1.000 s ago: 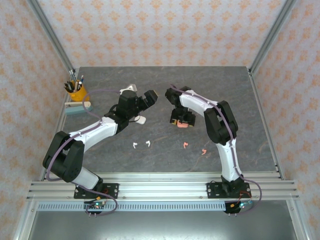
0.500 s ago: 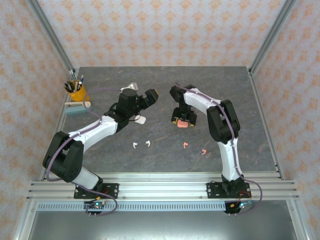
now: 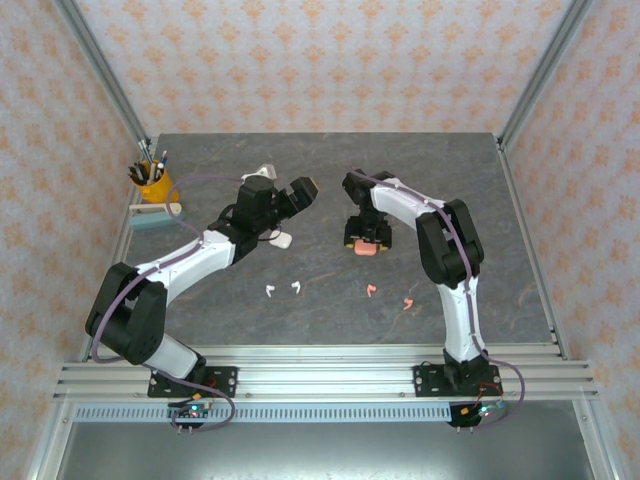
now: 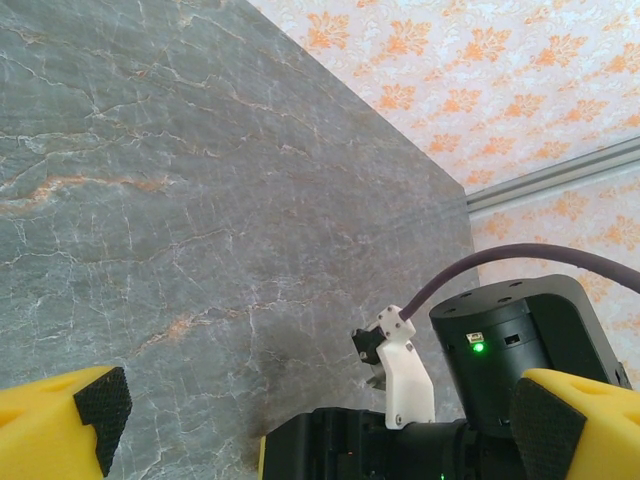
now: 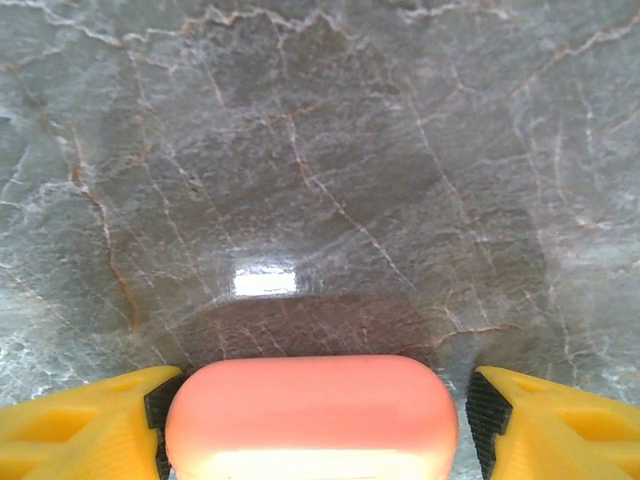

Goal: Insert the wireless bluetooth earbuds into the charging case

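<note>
Right arm [image 3: 400, 200] shifted slightly; right jaws straddle pink case [image 5: 310, 415], grip unclear; left jaws spread wide

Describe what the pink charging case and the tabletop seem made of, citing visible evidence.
Pink charging case: probably moulded plastic, smooth, semi-glossy; rounded edges, soft sheen. Tabletop: polished grey marble-look surface; pale and rusty veins, a bright reflected light patch. Real stone or printed laminate cannot be told.

Yellow pen cup [image 3: 152, 187], full of pens, at left edge of grey marbled surface [image 3: 330, 160]. Pale green block [image 3: 155, 217] just beside cup, on its near side.
</note>
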